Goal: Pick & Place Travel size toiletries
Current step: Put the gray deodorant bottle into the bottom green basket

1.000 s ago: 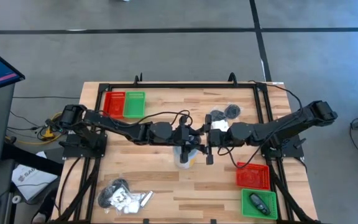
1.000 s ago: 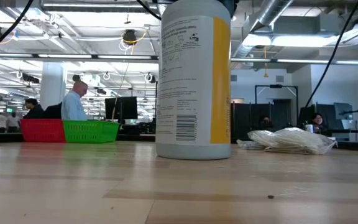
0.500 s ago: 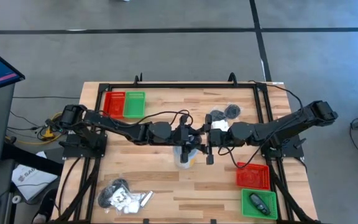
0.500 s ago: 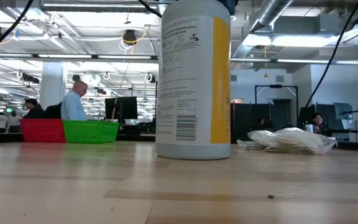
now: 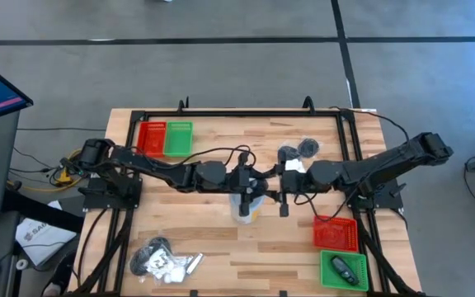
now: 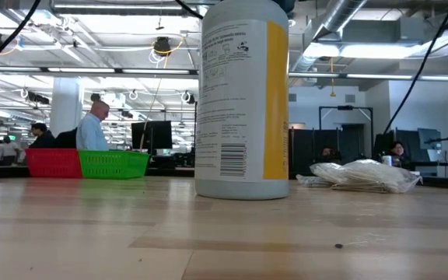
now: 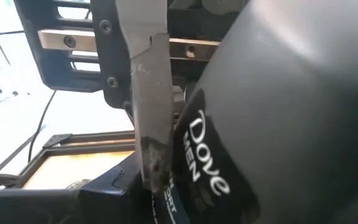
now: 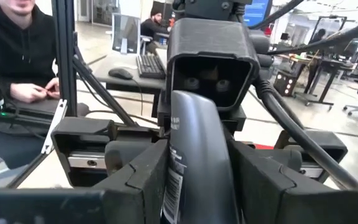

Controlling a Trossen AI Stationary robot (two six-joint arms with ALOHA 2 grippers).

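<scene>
A dark grey flat toiletry lettered "Dove Men" (image 7: 260, 124) hangs above the table's middle, between my two grippers. They meet there tip to tip. My left gripper (image 5: 264, 183) reaches in level from the left and is shut on it. My right gripper (image 5: 281, 186) comes level from the right, with its fingers on either side of the piece's narrow edge (image 8: 194, 143). More toiletries lie in a pile by the near left edge (image 5: 165, 262). Another pile lies at the far middle (image 5: 297, 153). My left gripper holds the toiletry level from the table's left. The piece sits close under its camera with the lettered face (image 7: 204, 155) showing. The piece itself hides where the fingers meet it. It is lifted clear of the table. My right gripper has the piece's end that points toward it (image 8: 191, 168) between its two fingers (image 8: 260, 180), coming level from the table's right. One pale finger face (image 7: 148, 112) lies against the piece beside the lettering. How far back the piece reaches does not show.
A white round container with a yellow stripe (image 5: 246, 208) stands on its base right below the grippers. Red and green trays sit at the far left (image 5: 165, 138). A red tray (image 5: 336, 233) and a green tray (image 5: 342, 270) sit at the near right. A person (image 8: 17, 50) sits beyond the table.
My right gripper and its arm have shifted a little toward the table's right edge. The left arm and the white container have kept still.
</scene>
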